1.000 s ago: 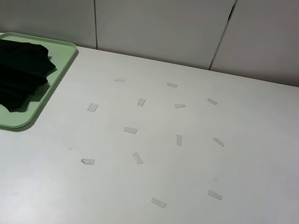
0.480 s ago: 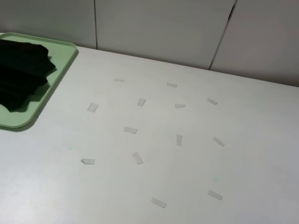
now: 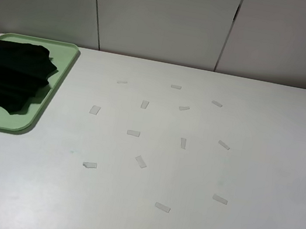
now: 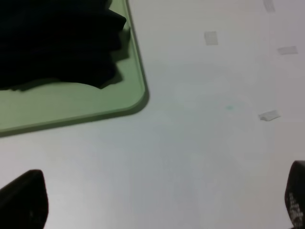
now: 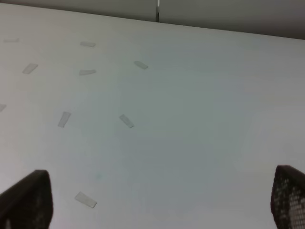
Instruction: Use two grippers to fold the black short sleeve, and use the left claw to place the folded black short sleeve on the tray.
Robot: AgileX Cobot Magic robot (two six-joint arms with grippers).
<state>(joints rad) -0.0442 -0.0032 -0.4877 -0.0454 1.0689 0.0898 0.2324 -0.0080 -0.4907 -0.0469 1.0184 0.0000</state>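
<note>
A: Where is the folded black cloth short sleeve (image 3: 7, 73)?

B: It lies on the pale mint-green plastic tray (image 3: 44, 108), at the white table's (image 3: 262, 169) far left corner.

A: And the claws?

B: The left gripper (image 4: 157, 202) and right gripper (image 5: 159, 202) both hang over bare table, jaws wide apart, holding nothing. Small pale tape strips (image 3: 141, 161) dot the middle.

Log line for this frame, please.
shirt: folded, on tray | left gripper: open, empty | right gripper: open, empty | table: tape strips
</note>
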